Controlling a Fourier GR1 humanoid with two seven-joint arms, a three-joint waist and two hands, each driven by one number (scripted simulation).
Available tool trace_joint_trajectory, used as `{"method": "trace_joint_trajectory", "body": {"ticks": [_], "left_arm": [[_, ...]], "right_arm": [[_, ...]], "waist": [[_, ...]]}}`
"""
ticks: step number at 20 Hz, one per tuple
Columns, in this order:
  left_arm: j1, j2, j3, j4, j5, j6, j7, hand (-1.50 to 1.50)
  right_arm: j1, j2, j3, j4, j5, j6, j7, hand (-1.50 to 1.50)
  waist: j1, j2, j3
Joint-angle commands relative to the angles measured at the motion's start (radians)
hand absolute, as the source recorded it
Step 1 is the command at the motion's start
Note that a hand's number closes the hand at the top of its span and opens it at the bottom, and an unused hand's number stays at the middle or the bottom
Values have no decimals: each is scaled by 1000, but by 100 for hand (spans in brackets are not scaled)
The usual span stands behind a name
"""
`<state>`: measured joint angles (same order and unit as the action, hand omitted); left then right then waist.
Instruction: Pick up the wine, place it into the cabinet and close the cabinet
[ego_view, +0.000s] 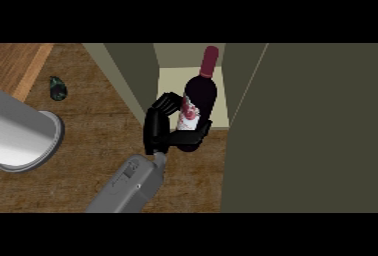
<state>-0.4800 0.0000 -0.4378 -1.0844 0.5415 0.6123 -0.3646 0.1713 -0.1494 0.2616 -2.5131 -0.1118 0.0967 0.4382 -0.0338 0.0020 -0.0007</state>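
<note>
Your left hand (171, 129) has its fingers curled round the wine (199, 100), which sits right at the cabinet (310, 130) mouth, neck aimed straight into the opening, so pushing deeper inside looks like what's left.

One view only, from the robot's head, looking steeply down and close on the counter (88, 150). The hand (166, 127) sits near centre, its forearm entering from the lower edge; the open cabinet (295, 125) lies just beyond and right of it.
</note>
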Motion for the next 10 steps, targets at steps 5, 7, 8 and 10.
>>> {"method": "trace_joint_trajectory", "body": {"ticks": [5, 7, 8, 10], "left_arm": [[-36, 0, -8, 130, 141, -28, -127, 150], [-70, 0, 7, 175, 183, -34, -131, 150], [-43, 0, -27, 208, 261, -66, -221, 150], [-109, 0, -8, 239, 263, -64, -168, 150]], "right_arm": [[43, -17, -60, -222, -159, 4, 108, -150], [54, 0, 0, -224, -105, 5, 97, -150], [54, 20, 7, -149, -88, 13, 32, -150], [30, 5, -50, -157, -126, 13, 55, -150]], "waist": [[0, 0, 0], [-4, -1, -1], [-11, 3, -1], [1, 2, 0]]}}
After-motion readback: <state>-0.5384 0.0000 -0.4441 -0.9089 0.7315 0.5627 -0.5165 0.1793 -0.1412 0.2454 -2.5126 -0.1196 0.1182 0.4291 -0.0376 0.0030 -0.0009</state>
